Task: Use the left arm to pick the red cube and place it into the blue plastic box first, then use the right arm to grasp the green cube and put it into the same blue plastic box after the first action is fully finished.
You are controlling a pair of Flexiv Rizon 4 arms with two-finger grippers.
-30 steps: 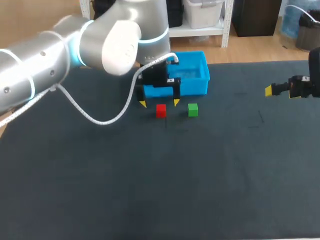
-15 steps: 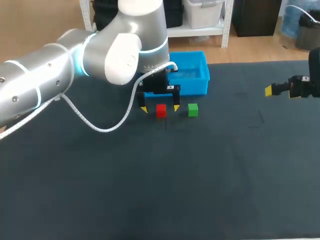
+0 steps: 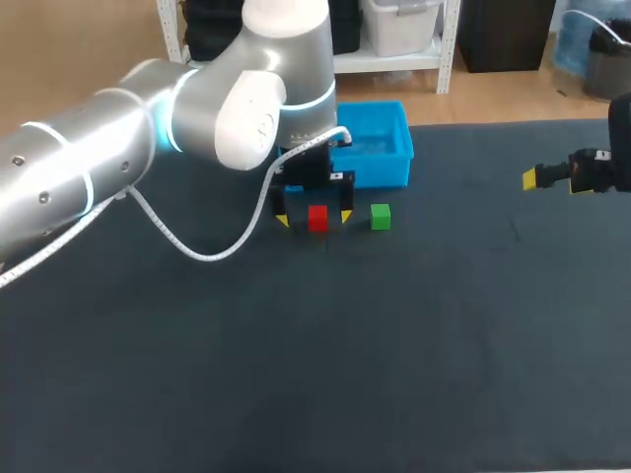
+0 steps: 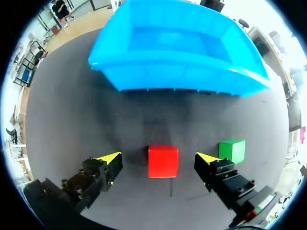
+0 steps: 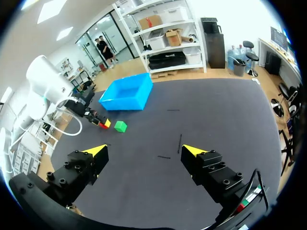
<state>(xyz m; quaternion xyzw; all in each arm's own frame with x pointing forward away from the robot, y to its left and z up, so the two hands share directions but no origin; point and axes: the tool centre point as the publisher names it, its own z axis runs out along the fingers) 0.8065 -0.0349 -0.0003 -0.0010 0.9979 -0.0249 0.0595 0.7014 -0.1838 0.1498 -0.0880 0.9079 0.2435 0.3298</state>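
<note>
The red cube point(image 3: 316, 218) rests on the dark table just in front of the blue plastic box point(image 3: 380, 158). My left gripper point(image 3: 314, 218) stands open around it, one yellow tip on each side, neither touching. In the left wrist view the red cube point(image 4: 162, 161) lies between the open fingers of the left gripper point(image 4: 158, 158), with the blue box point(image 4: 177, 62) ahead. The green cube point(image 3: 380, 217) sits just right of the red one, beside the finger point(image 4: 231, 150). My right gripper point(image 3: 552, 177) hangs open at the far right, well away; from it the green cube point(image 5: 120, 126) looks small and distant.
The dark mat point(image 3: 394, 345) covers the table. A white cable point(image 3: 197, 246) loops down from my left arm toward the mat, left of the cubes. The blue box looks hollow with nothing visible inside.
My left gripper has dropped from in front of the box down around the red cube, its tips now level with the cube. The right arm has stayed still.
</note>
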